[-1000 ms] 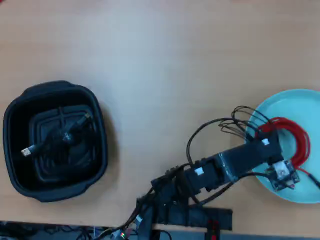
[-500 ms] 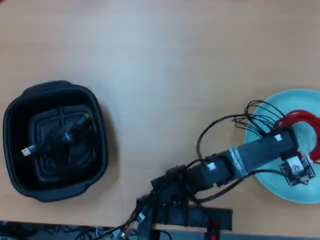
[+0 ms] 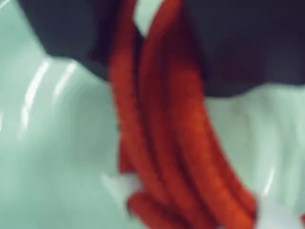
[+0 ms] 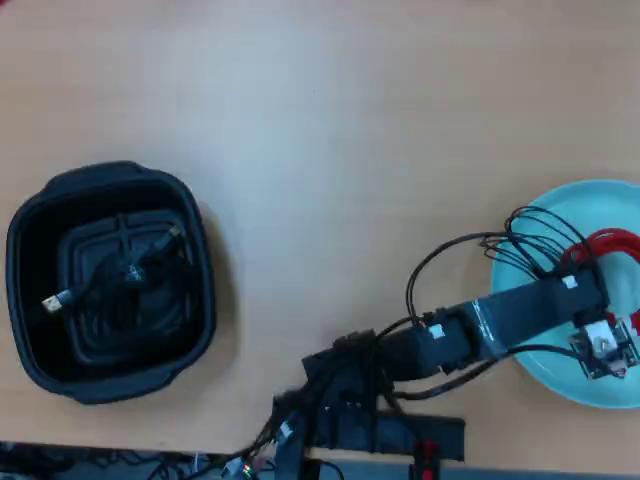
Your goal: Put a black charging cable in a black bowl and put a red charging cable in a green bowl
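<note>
Red charging cable (image 3: 167, 143) hangs in loops between the dark fingers (image 3: 145, 19), which are clamped on it, over the smooth green bowl (image 4: 560, 360). Bowl sits at the right edge of the overhead view. Worktop (image 4: 320, 120) is bare tan wood, wide open. Well left of the fingers: black bowl (image 4: 190, 250) with the black charging cable (image 4: 125, 275) inside.

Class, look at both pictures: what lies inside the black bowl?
In the overhead view the black bowl holds the coiled black charging cable, one metal-tipped plug lying at the left. The cable covers part of the ribbed floor.
</note>
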You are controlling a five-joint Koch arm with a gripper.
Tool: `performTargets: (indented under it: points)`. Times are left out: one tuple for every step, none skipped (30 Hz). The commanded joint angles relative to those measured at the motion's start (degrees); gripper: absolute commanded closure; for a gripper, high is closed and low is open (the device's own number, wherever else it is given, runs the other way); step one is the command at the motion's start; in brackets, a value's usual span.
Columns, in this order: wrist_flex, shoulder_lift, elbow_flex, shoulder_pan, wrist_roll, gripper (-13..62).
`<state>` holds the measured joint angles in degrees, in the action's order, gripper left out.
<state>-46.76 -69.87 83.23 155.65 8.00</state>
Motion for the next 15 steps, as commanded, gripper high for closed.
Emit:
performTargets:
  points:
    - [6.2,-1.1,-20.7,0.6,-1.1,54.1]
    - [6.2,-1.1,-20.9,0.5,-1.1,53.6]
    - [6.2,-1.1,-20.9,0.5,-1.1,52.9]
    - [6.1,-1.1,-20.9,0.4,-1.0,51.8]
    - [5.8,-1.3,-20.9,0.4,-0.9,50.3]
    - [5.4,-1.3,-20.9,0.4,-1.0,48.5]
    - [5.0,-1.3,-21.0,0.2,-0.9,46.7]
    - [4.9,-1.3,-21.1,0.1,-0.7,44.6]
    - [5.0,-1.3,-21.3,-0.1,-0.4,42.0]
    - [5.1,-1.2,-21.4,-0.4,-0.4,39.0]
    - [5.1,-1.2,-21.4,-0.7,-0.3,35.9]
    - [5.1,-1.2,-21.4,-1.0,-0.2,33.2]
    - [5.2,-1.3,-21.5,-1.1,-0.2,31.5]
    - [5.2,-1.2,-21.6,-1.6,-0.2,30.4]
    - [5.2,-1.1,-21.7,-1.9,-0.2,30.3]
